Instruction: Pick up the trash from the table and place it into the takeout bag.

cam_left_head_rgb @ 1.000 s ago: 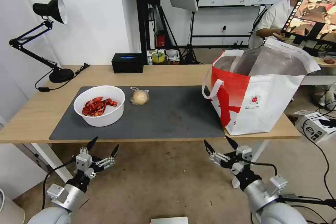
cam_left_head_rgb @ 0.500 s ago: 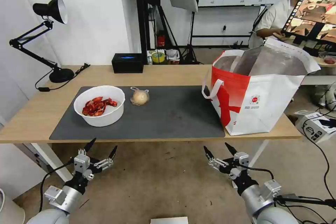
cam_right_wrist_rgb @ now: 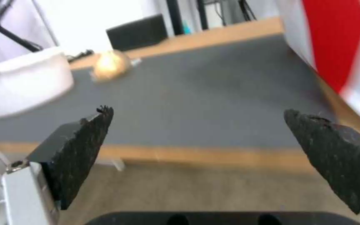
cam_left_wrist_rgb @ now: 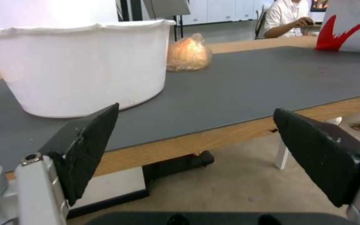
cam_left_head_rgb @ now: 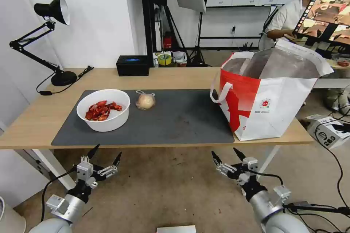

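white bowl [cam_left_head_rgb: 103, 109], knotted bag [cam_left_head_rgb: 145, 100], takeout bag [cam_left_head_rgb: 269, 94] on table [cam_left_head_rgb: 32, 123]

I see table [cam_left_head_rgb: 175, 76]: light wood, smooth | mat [cam_left_head_rgb: 182, 120]: matt dark grey | bowl [cam_left_head_rgb: 109, 123] on mat: white plastic | takeout bag [cam_left_head_rgb: 277, 116]: silver foil lining | finger pads [cam_left_wrist_rgb: 92, 147]: rough black
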{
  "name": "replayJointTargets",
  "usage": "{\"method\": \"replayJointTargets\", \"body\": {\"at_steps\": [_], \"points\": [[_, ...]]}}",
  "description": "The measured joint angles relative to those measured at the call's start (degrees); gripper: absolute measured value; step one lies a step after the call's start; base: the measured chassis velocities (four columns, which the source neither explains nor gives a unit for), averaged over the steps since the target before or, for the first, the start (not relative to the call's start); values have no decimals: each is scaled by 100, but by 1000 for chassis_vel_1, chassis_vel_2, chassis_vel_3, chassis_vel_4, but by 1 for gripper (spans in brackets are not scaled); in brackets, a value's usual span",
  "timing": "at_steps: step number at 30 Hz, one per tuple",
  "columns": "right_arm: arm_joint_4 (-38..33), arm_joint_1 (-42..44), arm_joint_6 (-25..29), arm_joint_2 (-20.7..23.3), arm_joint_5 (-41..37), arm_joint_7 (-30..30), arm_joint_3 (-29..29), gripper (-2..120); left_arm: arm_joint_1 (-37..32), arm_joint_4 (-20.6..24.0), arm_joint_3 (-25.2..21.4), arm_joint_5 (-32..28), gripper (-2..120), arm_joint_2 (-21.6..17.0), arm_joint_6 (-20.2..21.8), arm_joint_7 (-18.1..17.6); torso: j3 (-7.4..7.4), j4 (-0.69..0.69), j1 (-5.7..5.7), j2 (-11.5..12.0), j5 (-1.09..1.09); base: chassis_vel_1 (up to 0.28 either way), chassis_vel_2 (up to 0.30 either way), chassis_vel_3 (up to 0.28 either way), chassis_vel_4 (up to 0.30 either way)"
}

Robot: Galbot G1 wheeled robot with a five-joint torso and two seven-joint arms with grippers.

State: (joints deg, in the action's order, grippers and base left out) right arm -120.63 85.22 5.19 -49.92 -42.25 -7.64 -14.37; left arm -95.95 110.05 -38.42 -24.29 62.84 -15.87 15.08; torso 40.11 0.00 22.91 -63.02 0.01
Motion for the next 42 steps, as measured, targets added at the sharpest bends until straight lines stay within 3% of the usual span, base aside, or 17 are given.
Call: {"method": "replayJointTargets", "body": {"at_steps": [6,9,10,13,17,20,25,28,37,42], "points": [[90,-1110,-464,239,-698,-42,482,100,12,11,25,1,100,-14,3,4,0,0,0,0,0,0,0,0,0],[409,-2237,-807,484,-1169,171,1058,100,12,21,-23,-12,100,-43,8,4,1,0,0,0,-2,0,0,0,0],[409,-2237,-807,484,-1169,171,1058,100,12,21,-23,-12,100,-43,8,4,1,0,0,0,-2,0,0,0,0],[911,-3554,-1039,482,-1578,249,1922,100,6,17,-74,-45,100,-75,15,3,1,1,1,1,-2,0,0,0,0],[1198,-4182,-1123,355,-1748,244,2363,100,3,4,-94,-55,100,-86,19,3,1,-1,1,1,-1,0,0,0,0],[1764,-5338,-1340,-8,-1812,92,3041,100,-8,-32,-134,-69,100,-94,20,1,1,1,2,1,-3,0,0,0,0],[2315,-6099,-1740,-452,-1805,-159,3483,100,0,-85,-150,-70,100,-88,24,-1,0,1,1,1,-3,0,0,0,0],[3032,-6629,-1933,-988,-1836,-281,3834,100,16,-129,-154,-70,100,-88,26,-2,1,1,2,1,-2,0,0,0,0],[4092,-7078,-2340,-1861,-1874,-375,3927,100,36,-156,-147,-97,100,-73,33,-9,0,1,0,1,-2,0,0,0,0],[5012,-7452,-2477,-2393,-1816,-227,3972,100,69,-174,-162,-109,100,-100,34,-10,0,0,1,1,-2,0,0,0,0]]}}
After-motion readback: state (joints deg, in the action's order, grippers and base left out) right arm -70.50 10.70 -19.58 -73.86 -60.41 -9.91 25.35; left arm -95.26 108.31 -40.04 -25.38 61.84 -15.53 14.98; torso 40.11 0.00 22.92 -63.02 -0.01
